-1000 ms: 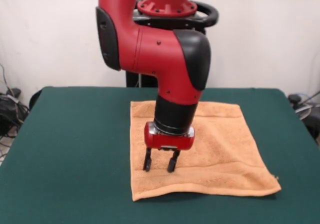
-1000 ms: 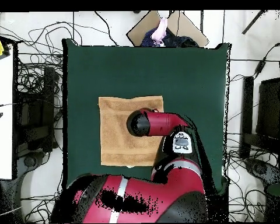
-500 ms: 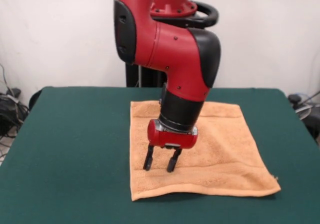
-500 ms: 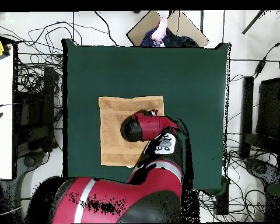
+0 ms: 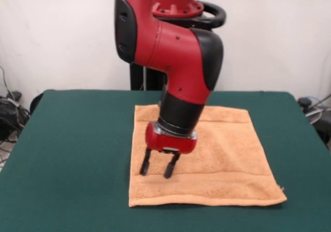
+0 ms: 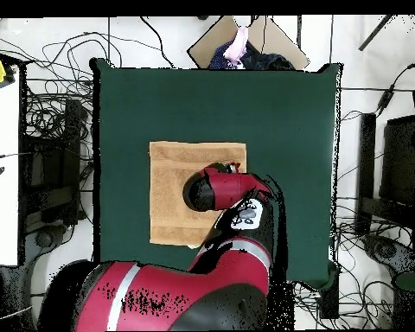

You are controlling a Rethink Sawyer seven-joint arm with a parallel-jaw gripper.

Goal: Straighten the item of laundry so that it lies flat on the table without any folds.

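The peach-orange towel (image 5: 222, 159) lies spread out on the dark green table (image 5: 77, 154), roughly square, with a border band near its front edge and a small white tag at the front right corner. It also shows in the overhead view (image 6: 169, 194). My gripper (image 5: 156, 169) points down over the towel's front left part, fingers apart and empty, tips at or just above the cloth. In the overhead view the arm (image 6: 220, 188) hides the gripper and the towel's right part.
The robot's pedestal (image 5: 150, 76) stands behind the table's far edge. Cables and boxes lie on the floor around the table (image 6: 271, 104) in the overhead view. A white bench (image 6: 2, 173) stands at the left.
The gripper has shifted slightly left in the front view. The towel's front left corner has moved left and now lies flatter, with a straighter front edge.
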